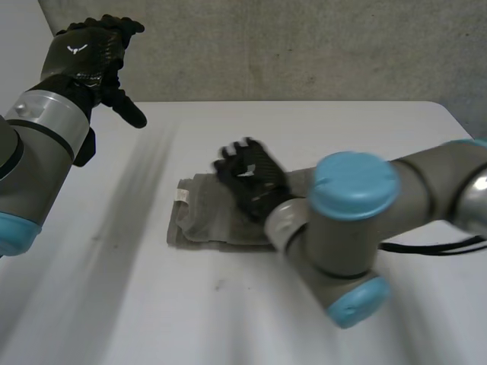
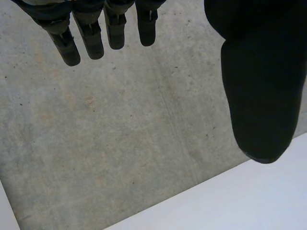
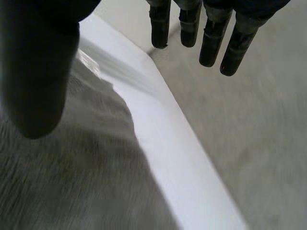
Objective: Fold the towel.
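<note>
towel [image 1: 204, 220]: grey, folded, lying mid white table [image 1: 114, 304] | left hand [image 1: 87, 59]: raised at the left, well apart from towel, fingers relaxed, empty | right hand [image 1: 251, 179]: over towel's far edge, fingers straight, grasping nothing

One grey towel [image 1: 204, 219] lay there, with one small white label [image 1: 183, 196] at the towel's edge. One white table [image 1: 106, 304] was under the towel. There were two black hands. The left hand [image 1: 85, 59] was raised well apart from the towel, and the right hand [image 1: 251, 179] was over the towel. Two grey arms carried them: the left arm [image 1: 34, 144], away from the towel, and the right arm [image 1: 411, 190], reaching in beside the towel. Three light-blue caps [image 1: 354, 185] showed, two on the right arm near the towel and one on the left arm. One grey wall [image 1: 304, 46] stood beyond the towel, past the table's far edge.
</note>
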Controlling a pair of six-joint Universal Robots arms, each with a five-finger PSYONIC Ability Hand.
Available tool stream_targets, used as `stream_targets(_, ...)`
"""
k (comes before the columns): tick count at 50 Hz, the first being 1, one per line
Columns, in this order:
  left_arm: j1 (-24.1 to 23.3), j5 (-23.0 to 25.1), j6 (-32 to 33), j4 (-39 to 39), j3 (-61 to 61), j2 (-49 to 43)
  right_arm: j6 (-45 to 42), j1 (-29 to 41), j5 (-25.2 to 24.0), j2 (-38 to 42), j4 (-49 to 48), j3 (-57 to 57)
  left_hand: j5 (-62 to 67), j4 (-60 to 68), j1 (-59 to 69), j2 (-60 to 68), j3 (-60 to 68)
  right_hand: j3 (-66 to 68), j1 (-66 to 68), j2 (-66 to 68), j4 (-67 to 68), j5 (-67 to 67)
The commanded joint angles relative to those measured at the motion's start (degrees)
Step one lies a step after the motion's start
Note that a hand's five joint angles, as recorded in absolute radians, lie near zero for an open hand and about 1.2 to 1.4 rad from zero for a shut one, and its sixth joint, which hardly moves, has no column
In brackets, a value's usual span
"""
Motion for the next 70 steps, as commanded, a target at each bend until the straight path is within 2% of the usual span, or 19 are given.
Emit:
stream_targets(1,-0.1,0.0,0.1,0.0,-0.2,-0.3,11.3,-9.3,-0.1,-3.0,0.8,9.9,-0.4,1.0,0.9,0.9,0.9,-3.8,-3.2,-3.7,-4.7,-3.4)
stream_targets(17,-3.7,0.2,1.4,-1.7,1.1,-5.4,10.8,-15.9,0.1,-0.5,0.1,15.8,-0.3,1.2,1.0,1.1,1.1,26.4,26.9,26.5,25.5,26.8)
stream_targets(20,-5.0,-0.1,4.1,-4.7,2.1,-6.2,9.4,-16.7,1.4,-0.2,0.1,16.3,-0.1,1.3,1.2,1.2,1.3,42.4,42.9,42.5,41.5,42.7)
stream_targets(22,-6.3,-0.2,5.8,-8.3,3.5,-6.8,6.7,-17.6,4.0,-1.0,-0.9,17.2,-0.1,1.3,1.2,1.2,1.3,66.1,66.7,66.2,65.3,66.5)
stream_targets(28,-8.5,-0.2,5.6,-15.2,6.5,-7.7,-2.2,-17.5,8.2,-4.5,-3.3,16.5,-0.4,1.0,0.9,0.9,0.9,66.2,66.8,66.3,65.3,66.6)
stream_targets(34,-8.9,-0.2,4.4,-18.6,8.1,-7.5,-13.5,-16.8,8.3,-5.1,-4.3,12.8,-0.9,0.5,0.4,0.4,0.4,66.2,66.8,66.3,65.3,66.6)
stream_targets(39,-8.8,-0.2,3.6,-18.6,8.5,-6.9,-27.8,-8.5,6.9,-1.2,-4.3,6.9,-0.9,0.5,0.4,0.4,0.4,66.2,66.8,66.3,65.3,66.6)
stream_targets(41,-8.8,-0.2,3.3,-18.5,8.5,-6.9,-37.0,-2.4,4.6,3.2,-3.6,3.0,-0.9,0.5,0.4,0.4,0.4,66.2,66.8,66.3,65.3,66.6)
stream_targets(44,-8.8,-0.3,2.9,-18.5,8.5,-6.8,-41.7,2.1,1.3,7.0,-3.4,1.0,-0.9,0.5,0.4,0.4,0.4,66.2,66.8,66.3,65.3,66.6)
stream_targets(51,-8.7,-0.2,2.8,-18.4,8.0,-7.0,-41.8,8.7,-7.3,10.3,-4.0,2.4,-0.9,0.5,0.3,0.4,0.4,66.2,66.8,66.3,65.3,66.6)
stream_targets(53,-8.6,-0.1,2.8,-18.2,7.9,-7.1,-41.2,8.7,-7.9,10.3,-4.2,3.1,-1.1,0.3,0.2,0.2,0.3,66.2,66.8,66.3,65.3,66.6)
stream_targets(54,-8.6,-0.1,2.8,-18.1,7.8,-7.1,-41.0,8.7,-8.0,9.9,-4.1,3.7,-1.1,0.3,0.2,0.2,0.3,52.9,53.5,53.0,52.1,53.3)
stream_targets(55,-8.6,-0.1,2.8,-18.1,7.8,-7.1,-41.0,8.7,-8.0,9.9,-4.1,3.7,-1.1,0.3,0.2,0.2,0.3,52.8,53.4,52.9,51.9,53.2)
stream_targets(57,-8.7,-0.1,2.7,-17.5,7.8,-7.3,-39.3,8.4,-6.7,8.5,-4.1,4.7,-1.1,0.3,0.2,0.2,0.3,-1.4,-0.9,-1.3,-2.3,-1.1)
stream_targets(61,-8.7,-0.2,2.7,-16.4,7.5,-7.6,-32.0,6.2,-5.7,5.0,-4.4,5.9,-0.9,0.5,0.3,0.4,0.4,-3.8,-3.2,-3.7,-4.7,-3.4)
stream_targets(63,-8.7,-0.2,2.7,-15.8,7.3,-7.8,-18.8,2.3,-5.6,-0.5,-6.2,8.0,-1.1,0.3,0.2,0.2,0.3,-3.8,-3.2,-3.7,-4.7,-3.4)
stream_targets(66,-8.8,-0.2,2.7,-14.3,6.6,-7.9,-10.7,0.3,-5.4,-4.1,-7.2,9.3,-1.1,0.3,0.2,0.2,0.3,-3.8,-3.2,-3.7,-4.7,-3.4)
stream_targets(68,-8.8,-0.2,2.6,-13.4,6.2,-8.0,4.3,-3.4,-5.1,-9.3,-8.1,11.3,-1.1,0.3,0.2,0.2,0.3,-3.8,-3.2,-3.7,-4.7,-3.4)
stream_targets(70,-8.8,-0.3,2.6,-11.1,5.2,-8.3,11.0,-5.8,-5.0,-10.7,-8.1,12.1,-1.1,0.3,0.2,0.2,0.3,-3.8,-3.2,-3.7,-4.7,-3.4)
